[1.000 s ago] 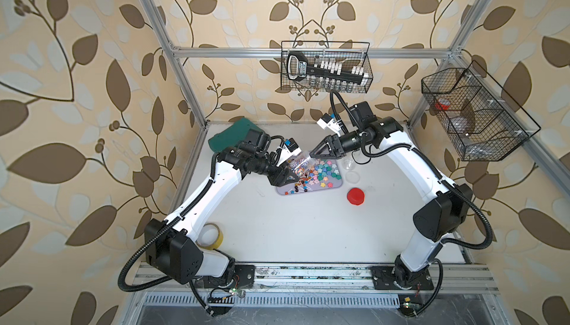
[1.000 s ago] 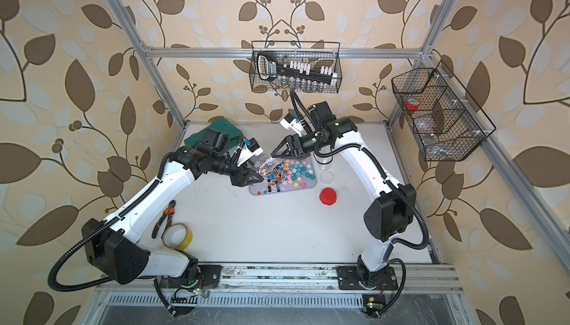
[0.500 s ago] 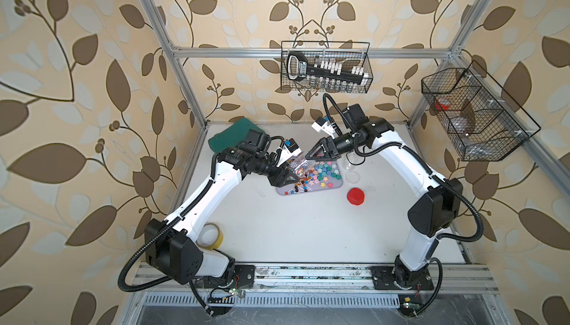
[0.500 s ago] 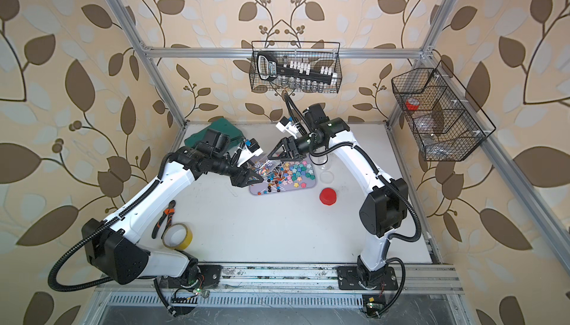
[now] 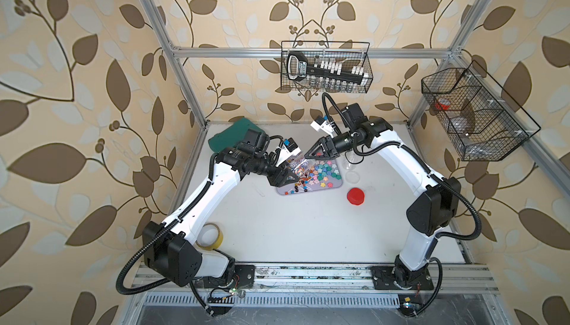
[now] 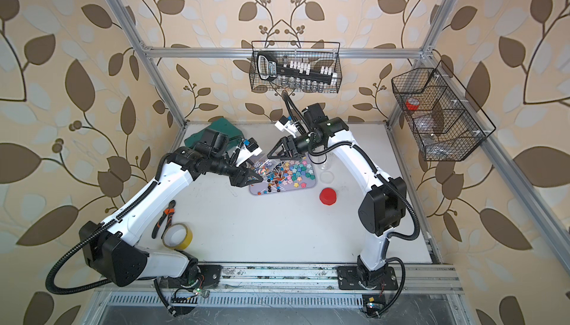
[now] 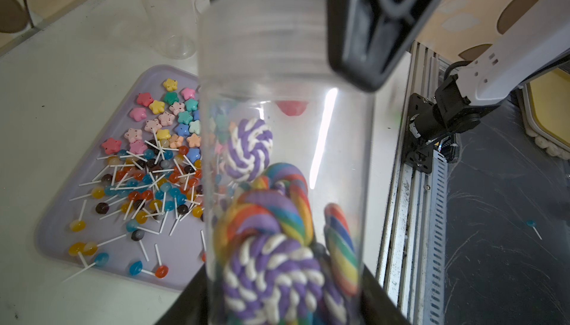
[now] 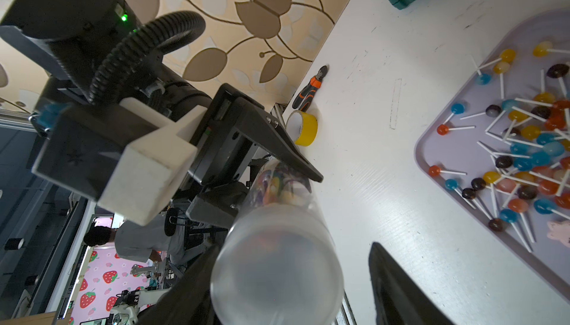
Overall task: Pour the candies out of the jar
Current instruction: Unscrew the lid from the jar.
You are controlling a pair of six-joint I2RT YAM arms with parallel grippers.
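Just below the centre of both top views, the left gripper (image 5: 285, 179) pinches a clear jar (image 7: 283, 160) by its lower body, its fingers pressed against the plastic on either side. The jar is held off the bench (image 5: 293, 234), tilted, over the upper left corner of a lilac tray (image 5: 338, 184). A frosted lid (image 8: 277, 277) caps it. Purple-and-white and rainbow swirl lollipops (image 7: 271, 234) are packed inside at the gripped end.

The right gripper (image 5: 307, 154) reaches in from the upper right, its jaws spread to either side of the lid. In the right wrist view one finger sits right beside the lid, though I cannot tell whether it touches. The other stands clear of it, with bench showing between.

Loose candies (image 7: 160, 153) cover the tray. In the top views, pastel star-like pieces lie toward its right and ball lollipops on white sticks toward its left.

Right of the tray are an empty container (image 5: 350, 162) and a red cap (image 5: 355, 196). A yellow tape roll (image 6: 188, 237) sits at lower left with pliers (image 6: 165, 218) beside it, and a green case (image 5: 234, 132) is at upper left.
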